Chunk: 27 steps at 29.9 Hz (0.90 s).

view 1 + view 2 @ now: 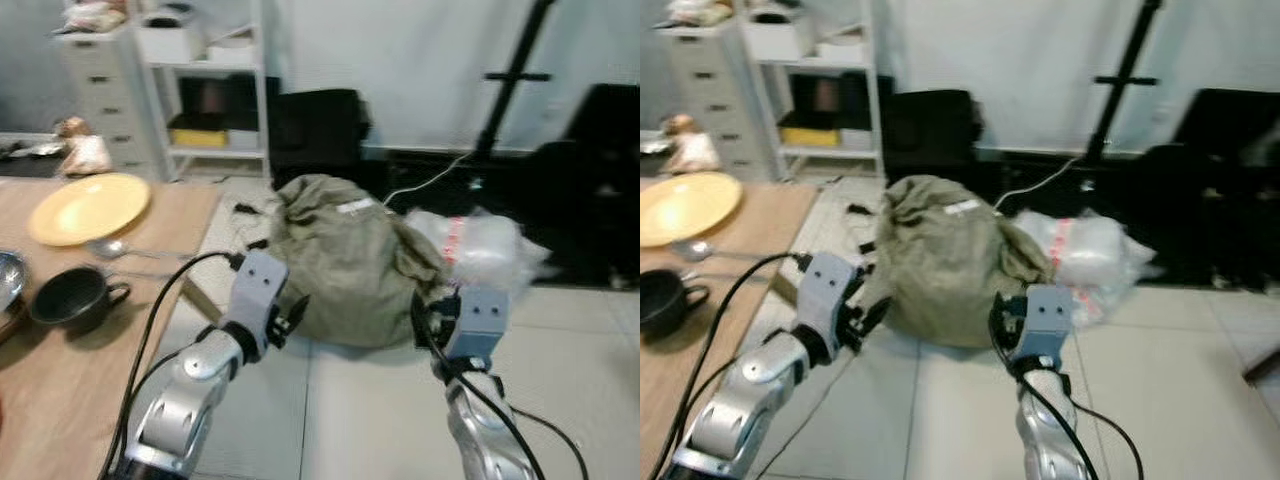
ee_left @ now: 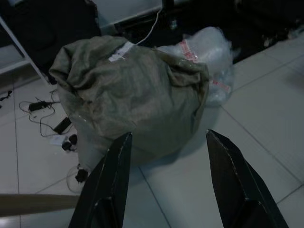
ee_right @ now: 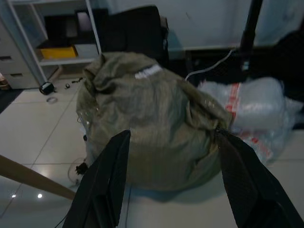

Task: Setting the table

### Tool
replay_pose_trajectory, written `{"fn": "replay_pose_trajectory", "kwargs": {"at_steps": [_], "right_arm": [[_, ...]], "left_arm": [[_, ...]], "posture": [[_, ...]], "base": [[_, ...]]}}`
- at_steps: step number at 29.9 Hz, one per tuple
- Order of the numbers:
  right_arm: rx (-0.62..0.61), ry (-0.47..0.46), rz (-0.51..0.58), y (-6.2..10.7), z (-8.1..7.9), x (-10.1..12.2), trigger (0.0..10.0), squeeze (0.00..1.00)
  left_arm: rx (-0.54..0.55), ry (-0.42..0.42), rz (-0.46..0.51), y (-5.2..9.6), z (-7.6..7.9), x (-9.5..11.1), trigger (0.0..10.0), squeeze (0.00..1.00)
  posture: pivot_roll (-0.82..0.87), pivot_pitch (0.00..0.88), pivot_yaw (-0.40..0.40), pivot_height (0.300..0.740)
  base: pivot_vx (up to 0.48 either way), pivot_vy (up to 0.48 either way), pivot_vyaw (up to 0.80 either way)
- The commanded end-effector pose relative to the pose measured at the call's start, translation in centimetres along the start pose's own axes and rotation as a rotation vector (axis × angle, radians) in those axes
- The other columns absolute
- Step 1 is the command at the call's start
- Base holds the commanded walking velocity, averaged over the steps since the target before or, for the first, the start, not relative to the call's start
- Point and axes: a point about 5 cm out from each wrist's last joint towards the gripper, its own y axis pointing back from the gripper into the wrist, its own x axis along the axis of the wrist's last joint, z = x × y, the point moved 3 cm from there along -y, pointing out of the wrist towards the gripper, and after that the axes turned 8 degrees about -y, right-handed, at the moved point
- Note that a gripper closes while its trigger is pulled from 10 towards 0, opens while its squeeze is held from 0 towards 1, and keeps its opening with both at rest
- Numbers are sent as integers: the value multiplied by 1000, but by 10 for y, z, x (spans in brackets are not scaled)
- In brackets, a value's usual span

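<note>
Both the left gripper (image 2: 164, 156) and right gripper (image 3: 173, 156) gape wide, holding nothing. A stuffed sack (image 1: 345, 255) sits just ahead on the tiled floor (image 1: 370, 420); the wooden table (image 1: 60, 380) edge lies left.

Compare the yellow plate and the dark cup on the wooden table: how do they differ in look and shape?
The yellow plate is pale yellow, flat and wide; the dark cup is near black, deep and narrower. The cup has a side handle; the plate has none. The plate lies farther from the robot, the cup nearer, with a spoon between them. Both sit upright on the wooden table, to the robot's left, and neither is touched by a gripper.
</note>
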Motion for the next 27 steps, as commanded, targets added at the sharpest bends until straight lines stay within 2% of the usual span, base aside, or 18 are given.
{"fn": "replay_pose_trajectory", "kwargs": {"at_steps": [1, 17, 19, 27], "right_arm": [[-2, 6, -10, 0, 0, -3, 10000, 0], [-16, 7, 11, -2, 3, 0, 10000, 0], [-9, 8, 18, -3, 2, 1, 10000, 0], [12, 10, 21, -4, -4, 1, 10000, 0]], "left_arm": [[25, 6, -6, -2, -4, -2, 10000, 0], [35, 5, 10, -8, -5, 0, 10000, 0], [41, 6, 17, -8, -6, 1, 10000, 0], [51, 6, 32, -10, -7, 4, 10000, 0]], "posture": [[-36, 13, 133, 740], [-42, 7, 138, 740], [-41, 8, 138, 740], [-40, 13, 137, 740]], "base": [[0, 0, -788], [0, 0, -788], [0, 0, -419], [437, 0, 0]]}}
